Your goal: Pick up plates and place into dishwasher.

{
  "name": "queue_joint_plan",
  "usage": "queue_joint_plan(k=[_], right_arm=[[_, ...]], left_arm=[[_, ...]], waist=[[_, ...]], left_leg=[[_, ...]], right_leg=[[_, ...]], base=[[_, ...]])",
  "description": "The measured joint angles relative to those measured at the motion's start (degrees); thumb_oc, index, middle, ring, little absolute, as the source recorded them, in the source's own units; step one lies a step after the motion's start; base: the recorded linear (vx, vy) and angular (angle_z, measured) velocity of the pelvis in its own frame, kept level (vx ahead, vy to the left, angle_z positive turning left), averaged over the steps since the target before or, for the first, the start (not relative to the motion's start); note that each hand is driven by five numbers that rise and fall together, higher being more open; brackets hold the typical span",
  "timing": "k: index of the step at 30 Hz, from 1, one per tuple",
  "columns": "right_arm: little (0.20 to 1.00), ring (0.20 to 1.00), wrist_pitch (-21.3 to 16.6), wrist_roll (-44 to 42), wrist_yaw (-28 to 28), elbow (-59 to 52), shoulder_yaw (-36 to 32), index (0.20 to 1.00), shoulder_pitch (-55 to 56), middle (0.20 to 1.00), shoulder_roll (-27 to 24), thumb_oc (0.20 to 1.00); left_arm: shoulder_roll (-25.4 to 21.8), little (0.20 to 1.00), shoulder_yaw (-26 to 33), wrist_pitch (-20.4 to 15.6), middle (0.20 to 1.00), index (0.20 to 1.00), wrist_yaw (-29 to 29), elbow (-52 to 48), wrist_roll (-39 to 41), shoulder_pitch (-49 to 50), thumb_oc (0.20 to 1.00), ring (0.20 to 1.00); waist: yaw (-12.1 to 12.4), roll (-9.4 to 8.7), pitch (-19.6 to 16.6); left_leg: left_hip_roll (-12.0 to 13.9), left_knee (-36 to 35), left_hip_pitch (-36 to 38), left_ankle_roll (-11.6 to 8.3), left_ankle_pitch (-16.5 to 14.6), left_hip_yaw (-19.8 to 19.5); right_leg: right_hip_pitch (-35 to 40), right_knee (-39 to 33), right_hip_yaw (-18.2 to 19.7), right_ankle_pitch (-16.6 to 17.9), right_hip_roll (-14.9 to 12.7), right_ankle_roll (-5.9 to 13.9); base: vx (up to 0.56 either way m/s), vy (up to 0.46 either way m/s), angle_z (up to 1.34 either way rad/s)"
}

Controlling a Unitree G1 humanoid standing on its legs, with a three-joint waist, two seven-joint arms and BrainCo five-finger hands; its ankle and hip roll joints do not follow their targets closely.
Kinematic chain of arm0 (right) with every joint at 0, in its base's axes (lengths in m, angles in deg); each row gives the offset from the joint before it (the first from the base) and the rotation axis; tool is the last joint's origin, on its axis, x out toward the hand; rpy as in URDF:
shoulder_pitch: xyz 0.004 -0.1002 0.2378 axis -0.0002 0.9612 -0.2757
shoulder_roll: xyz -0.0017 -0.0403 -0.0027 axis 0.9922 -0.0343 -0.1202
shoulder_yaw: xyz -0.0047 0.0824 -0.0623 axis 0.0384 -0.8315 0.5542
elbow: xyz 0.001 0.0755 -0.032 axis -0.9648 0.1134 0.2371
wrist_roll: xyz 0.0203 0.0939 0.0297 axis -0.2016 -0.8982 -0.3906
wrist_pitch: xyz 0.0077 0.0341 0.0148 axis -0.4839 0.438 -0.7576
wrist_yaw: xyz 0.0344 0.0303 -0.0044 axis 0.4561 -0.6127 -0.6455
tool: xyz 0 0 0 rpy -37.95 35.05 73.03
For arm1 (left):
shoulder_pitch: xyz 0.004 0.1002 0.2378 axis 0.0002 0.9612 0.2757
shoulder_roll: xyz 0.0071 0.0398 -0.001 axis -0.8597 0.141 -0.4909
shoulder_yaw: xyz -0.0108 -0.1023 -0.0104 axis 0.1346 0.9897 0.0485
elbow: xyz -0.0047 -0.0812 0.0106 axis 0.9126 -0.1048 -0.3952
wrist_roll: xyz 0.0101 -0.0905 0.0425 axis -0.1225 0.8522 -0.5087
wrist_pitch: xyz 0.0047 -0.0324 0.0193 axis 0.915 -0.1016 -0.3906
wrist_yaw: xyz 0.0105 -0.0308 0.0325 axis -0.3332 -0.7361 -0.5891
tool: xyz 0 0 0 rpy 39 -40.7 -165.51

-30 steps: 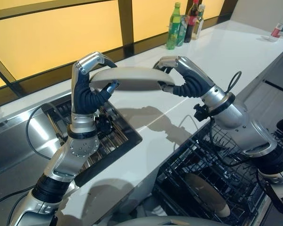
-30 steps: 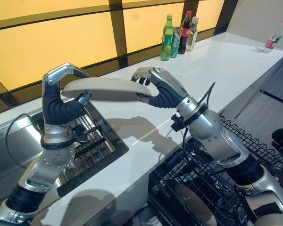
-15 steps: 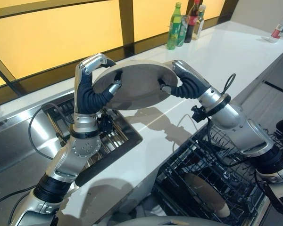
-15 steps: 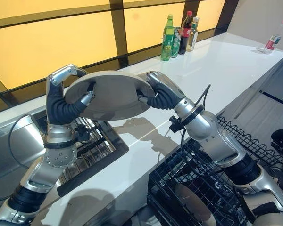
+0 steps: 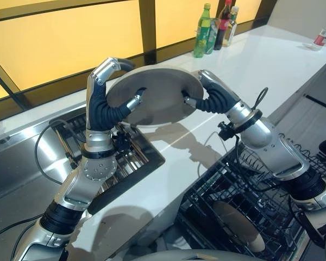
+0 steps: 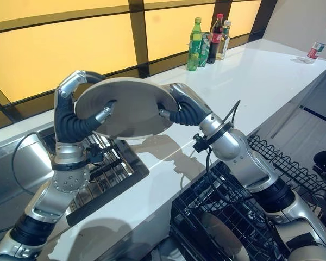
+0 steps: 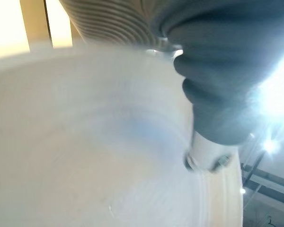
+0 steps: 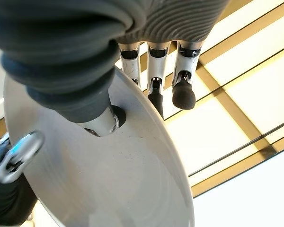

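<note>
The robot's left hand (image 5: 106, 100) and right hand (image 5: 209, 95) each pinch an opposite edge of a grey plate (image 5: 157, 95), fingers curled over the rim and thumb pressed to its underside, holding it tilted in the air above the white countertop (image 5: 250, 65). The plate hangs just right of the steel sink (image 5: 38, 157), whose wire rack (image 5: 133, 157) lies below the left hand. Near and to the right, well below the plate, the black dishwasher rack (image 5: 261, 206) stands open with another plate (image 5: 239, 225) already lying in it. Bottles (image 5: 214, 27) cluster at the far edge of the counter. The risk from here appears to be a slip: each grip takes only a narrow bite of the rim, so if one hand lets go before the other has the plate firmly, it could drop onto the counter or strike the rack's wires.
</note>
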Motion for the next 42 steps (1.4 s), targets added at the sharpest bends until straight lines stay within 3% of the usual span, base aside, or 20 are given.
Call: queue_joint_plan(k=[7, 11, 21, 28, 35, 42], right_arm=[[0.2, 0.2, -0.9, 0.1, 2.9, 0.5, -10.7, 0.2, 8.2, 0.2, 0.8, 0.2], [0.2, 0.2, -1.4, 0.1, 4.1, 0.6, -14.4, 0.2, 11.4, 0.2, -0.3, 0.2], [0.2, 0.2, -2.3, 1.2, 6.1, 2.3, -22.9, 0.2, 20.6, 0.2, -3.3, 0.2], [0.2, 0.2, -2.1, 2.7, 9.0, 4.3, -30.9, 0.2, 31.0, 0.2, -3.1, 0.2], [0.2, 0.2, 0.0, 4.9, 9.9, 8.7, -31.9, 0.2, 36.7, 0.2, -2.5, 0.2], [0.2, 0.2, 2.7, 9.3, 17.1, 17.9, -30.5, 0.2, 36.9, 0.2, -2.5, 0.2]], left_arm=[[1.3, 1.0, 13.6, 1.0, 1.0, 1.0, -7.9, 0.9, 1.3, 1.9, 1.0, 1.0], [1.2, 1.0, 15.9, 1.7, 1.0, 1.0, -9.7, 1.0, 1.3, 2.7, 1.0, 1.0], [1.1, 1.0, 20.0, 2.7, 1.0, 1.0, -10.8, 2.8, 1.6, 6.8, 1.0, 1.0], [1.1, 1.0, 24.8, 2.3, 1.0, 1.0, -9.7, 3.2, 1.7, 12.4, 1.0, 1.0], [0.9, 1.0, 28.5, 2.1, 1.0, 1.0, -7.8, 6.5, 1.8, 14.4, 1.0, 1.0], [-0.6, 1.0, 28.4, 4.1, 1.0, 1.0, -8.8, 9.3, 1.7, 14.3, 1.0, 1.0]], waist=[[-0.1, 0.08, 0.1], [-0.7, 0.14, 0.1], [-5.1, 0.4, 0.1], [-7.1, 1.56, 0.2], [-9.8, 2.9, 0.1], [-10.6, 4.82, 1.7]], left_leg=[[0.1, -0.4, 0.0, 0.02, 0.1, 0.2], [0.3, -0.9, 0.3, 0.04, 0.2, 1.1], [1.1, -1.8, 1.5, 0.05, 0.4, 5.0], [2.1, -2.6, 3.3, -0.13, 0.2, 8.8], [2.7, -2.6, 4.2, -0.22, 0.1, 11.7], [3.0, -1.9, 0.5, -0.3, -0.2, 14.3]], right_leg=[[-0.1, -0.1, 0.2, -0.1, 0.0, 0.02], [-0.4, 0.0, 0.8, -0.1, 0.0, 0.0], [-1.4, 0.2, 3.9, 0.4, 0.5, -0.32], [-2.0, 0.2, 7.0, 0.6, 1.3, -0.58], [-2.7, 0.2, 10.1, 1.1, 2.1, -0.69], [-7.6, 0.2, 12.7, 2.8, 2.2, -0.56]], base=[[0.02, -0.013, 0.0], [0.0, -0.006, -0.06], [0.03, -0.044, -0.16], [0.07, -0.121, -0.22], [0.04, -0.127, -0.24], [-0.12, -0.114, -0.24]])
